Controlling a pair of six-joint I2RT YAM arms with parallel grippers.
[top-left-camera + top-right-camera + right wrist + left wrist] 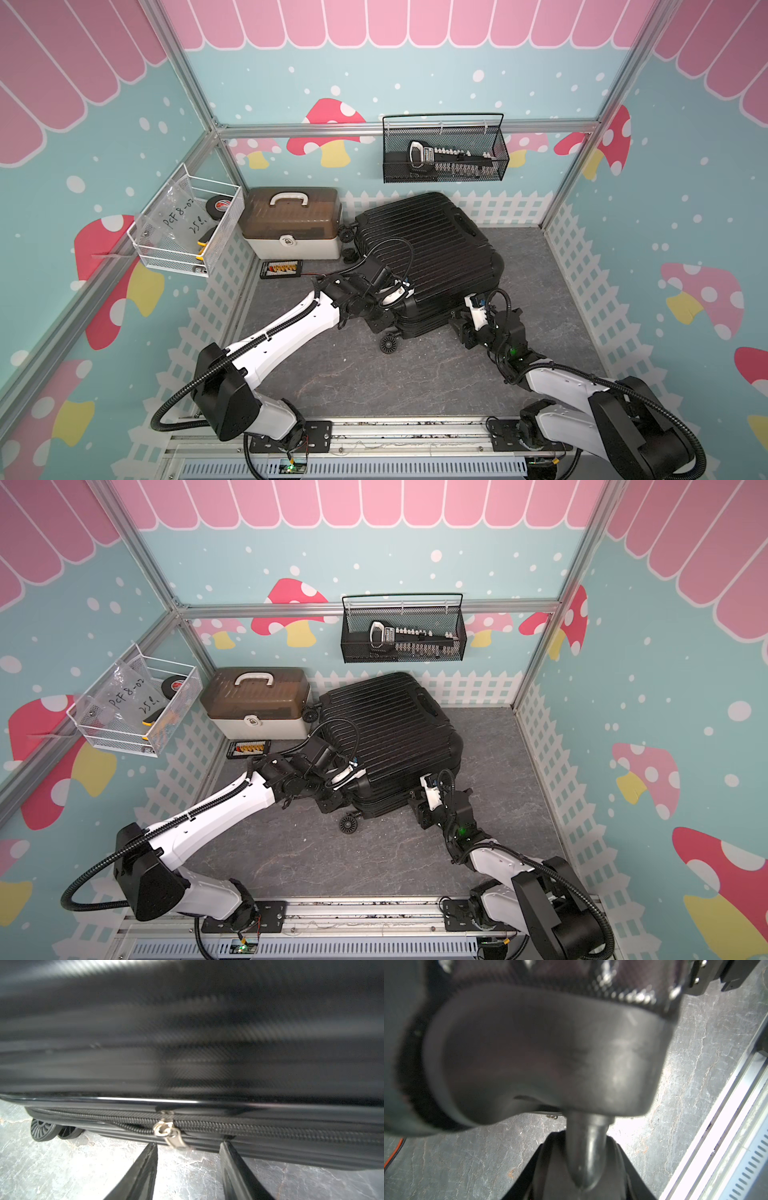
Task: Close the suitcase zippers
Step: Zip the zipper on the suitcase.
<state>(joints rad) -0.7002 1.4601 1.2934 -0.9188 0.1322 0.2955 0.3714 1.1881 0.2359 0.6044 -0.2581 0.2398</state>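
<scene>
The black ribbed suitcase [424, 241] [386, 721] lies flat on the grey floor, its two shell halves together. My left gripper [384, 321] [332, 802] is at its near left corner. In the left wrist view the left gripper [583, 1147] is shut on a black wheel stem [588, 1159] under the blurred wheel housing [539, 1053]. My right gripper [457, 322] [189, 1145] stands open at the suitcase's near side, tips touching the lower shell. The zippers [270, 1128] run along the seam. A silver pull [168, 1134] hangs just ahead of the open jaws, held by neither finger. The track gapes on the side towards the wheel [43, 1130].
A brown-lidded white box [291, 224] stands against the suitcase's far left. A small black tray [280, 269] lies in front of it. A white wire basket [187, 224] hangs on the left wall, a black mesh basket [444, 149] on the back wall. A metal rail [374, 428] runs along the front.
</scene>
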